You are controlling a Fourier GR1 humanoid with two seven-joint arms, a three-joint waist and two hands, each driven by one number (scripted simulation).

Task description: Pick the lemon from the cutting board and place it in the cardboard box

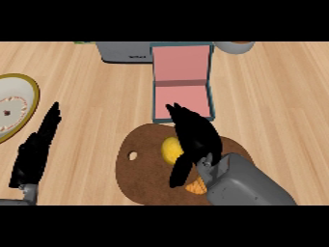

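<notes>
A yellow lemon (170,149) lies on the round brown cutting board (142,176) at the lower centre. My right hand (199,135) hovers right over it and hides its right side. The fingers stretch up-left past the lemon and the thumb points down on its lower side, so the lemon sits in the gap between them; the hand is open. Just beyond the board stands the box (183,82), with a pink inside and a teal rim, its lid laid back. My left hand (35,152) rests open at the lower left, fingers straight.
A gold-rimmed white plate (6,111) sits at the left edge. At the back stand a grey appliance (124,52) and a cup (234,47). An orange item (195,186) peeks out beside my right forearm on the board.
</notes>
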